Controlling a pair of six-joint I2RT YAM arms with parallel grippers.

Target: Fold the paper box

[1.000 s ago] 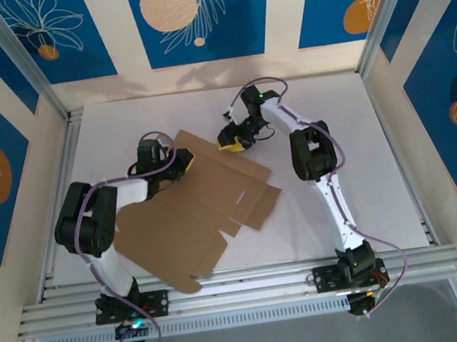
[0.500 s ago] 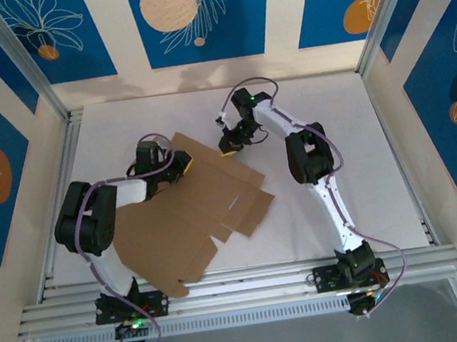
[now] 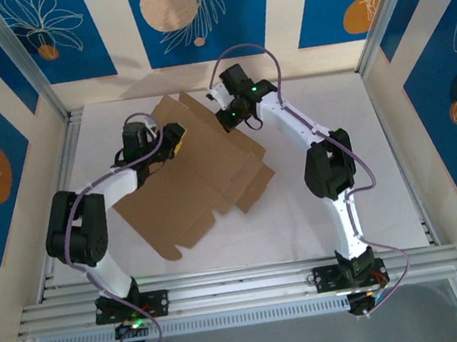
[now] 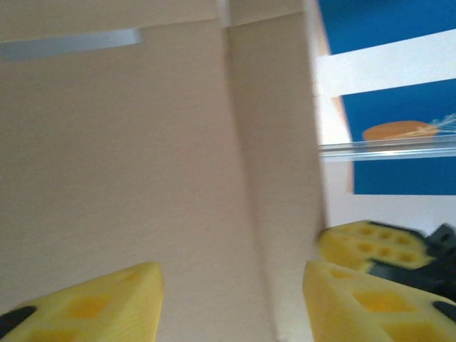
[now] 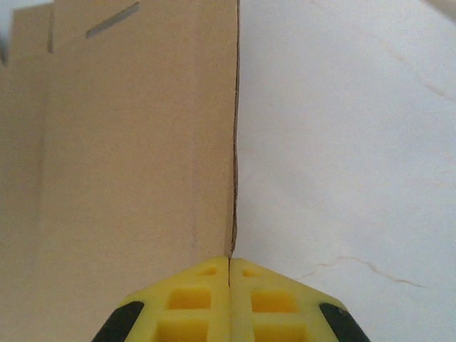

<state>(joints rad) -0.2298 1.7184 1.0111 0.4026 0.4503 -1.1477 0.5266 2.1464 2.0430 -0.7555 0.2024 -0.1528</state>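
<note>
The right gripper (image 5: 229, 261), at bottom centre of its wrist view, is clamped tight on the edge of the flat brown cardboard paper box (image 3: 201, 187), which lies mid-frame on the white table (image 3: 377, 161). The left gripper (image 4: 232, 281) stands parted against the sheet's upper-left part, holding nothing.

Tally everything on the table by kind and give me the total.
Box: 1
Arms: 2 (left arm, right arm)
Total: 3
</note>
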